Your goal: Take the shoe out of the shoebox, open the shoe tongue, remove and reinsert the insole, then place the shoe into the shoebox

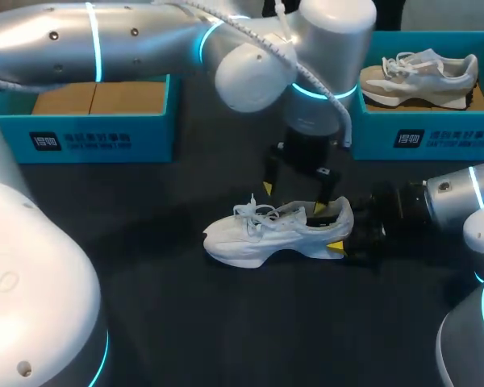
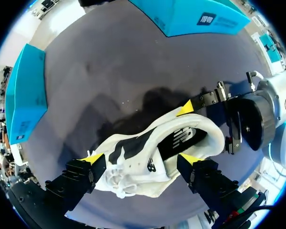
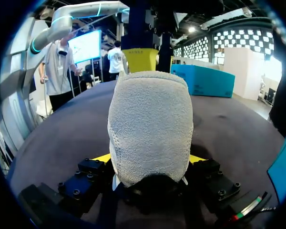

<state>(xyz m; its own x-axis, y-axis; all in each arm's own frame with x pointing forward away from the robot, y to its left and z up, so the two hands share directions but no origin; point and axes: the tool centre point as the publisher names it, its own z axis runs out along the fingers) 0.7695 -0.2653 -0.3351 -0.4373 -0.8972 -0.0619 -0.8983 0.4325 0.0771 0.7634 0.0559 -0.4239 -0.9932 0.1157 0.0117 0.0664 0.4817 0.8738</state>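
Note:
A white shoe (image 1: 278, 234) stands upright on the dark table (image 1: 185, 322), toe pointing left. My right gripper (image 1: 334, 229) comes in from the right and is shut on its heel, one yellow tip on each side. In the right wrist view the fuzzy grey heel (image 3: 150, 129) fills the gap between the fingers of the right gripper (image 3: 148, 160). My left gripper (image 1: 295, 193) hangs open just above the shoe's collar. Seen from the left wrist, the left gripper (image 2: 141, 158) straddles the shoe (image 2: 148, 162) over its dark opening, laces toward one finger.
A teal shoebox (image 1: 89, 133) with brown cardboard inside stands at the back left. A second teal box (image 1: 436, 139) at the back right holds a grey and beige shoe (image 1: 423, 76). My left arm (image 1: 145, 40) stretches across the back of the table.

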